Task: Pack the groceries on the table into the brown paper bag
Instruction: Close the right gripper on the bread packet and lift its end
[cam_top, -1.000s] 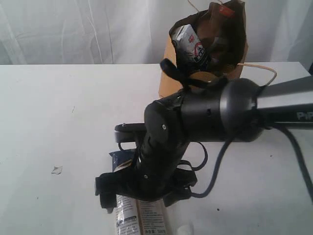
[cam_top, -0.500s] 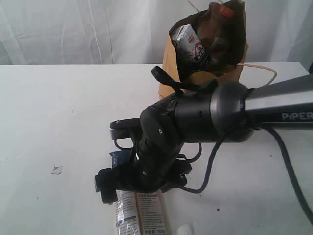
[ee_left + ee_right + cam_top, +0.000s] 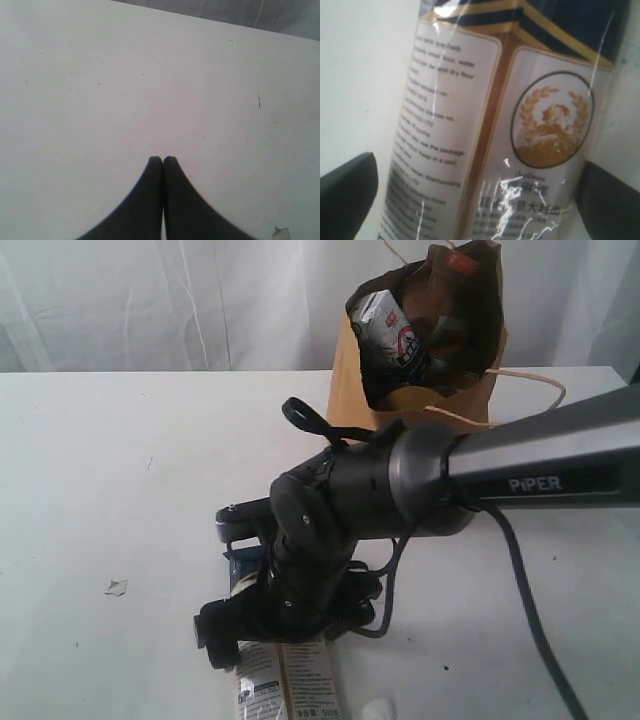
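The white table (image 3: 100,460) spread out on every side of both pairs of fingers. On it the brown paper bag (image 3: 342,390) stood upright and open-mouthed, well apart from the right fingers and far beyond them. It already held a small blue-white carton (image 3: 392,335) among darker contents too dim to name. The long noodle packet (image 3: 485,125) lay flat on the table directly under the right gripper (image 3: 479,195). The gripper's fingers (image 3: 345,195) stood apart, one on each side of the packet's width. A strip of bare table showed between one finger and the wrapper, so they were not yet clamped on it. The left gripper (image 3: 162,162) hung over bare table with its fingertips pressed together and nothing between them. The step in hand looked like the pickup of the noodle packet, with the fingers placed but the grasp not made. The next move probably called for closing the right fingers squarely across the slippery wrapper, lifting the packet level, then tipping it lengthwise into the bag's mouth, clear of the handles.
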`<state>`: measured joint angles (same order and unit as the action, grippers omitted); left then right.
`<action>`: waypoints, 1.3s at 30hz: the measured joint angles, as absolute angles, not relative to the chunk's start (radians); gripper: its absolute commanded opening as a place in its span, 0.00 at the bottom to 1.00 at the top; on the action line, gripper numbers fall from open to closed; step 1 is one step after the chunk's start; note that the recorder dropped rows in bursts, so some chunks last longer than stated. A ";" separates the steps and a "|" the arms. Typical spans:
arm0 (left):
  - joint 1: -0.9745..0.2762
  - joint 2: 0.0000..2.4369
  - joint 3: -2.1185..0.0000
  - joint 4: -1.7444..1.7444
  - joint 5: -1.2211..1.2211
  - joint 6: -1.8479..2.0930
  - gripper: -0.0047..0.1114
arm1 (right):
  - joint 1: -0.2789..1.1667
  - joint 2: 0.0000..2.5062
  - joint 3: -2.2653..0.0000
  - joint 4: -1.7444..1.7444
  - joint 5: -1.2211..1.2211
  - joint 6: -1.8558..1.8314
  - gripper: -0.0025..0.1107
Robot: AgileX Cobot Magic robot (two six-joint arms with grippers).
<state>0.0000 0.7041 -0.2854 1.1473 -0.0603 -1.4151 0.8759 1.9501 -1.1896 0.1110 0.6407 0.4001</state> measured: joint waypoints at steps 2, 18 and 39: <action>0.000 0.704 -0.285 1.147 -0.060 -1.415 0.04 | 0.876 1.954 -1.192 0.105 0.649 0.400 0.73; 0.000 0.704 -0.285 1.147 -0.062 -1.415 0.04 | 0.844 1.864 -1.237 0.013 0.843 0.296 0.02; 0.000 0.704 -0.285 1.147 -0.062 -1.415 0.04 | 0.525 1.762 -1.250 0.854 0.948 -0.519 0.02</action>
<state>0.0000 0.7041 -0.2854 1.1473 -0.0621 -1.4151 0.5254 1.7623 -1.2501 0.8538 0.9483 -0.5192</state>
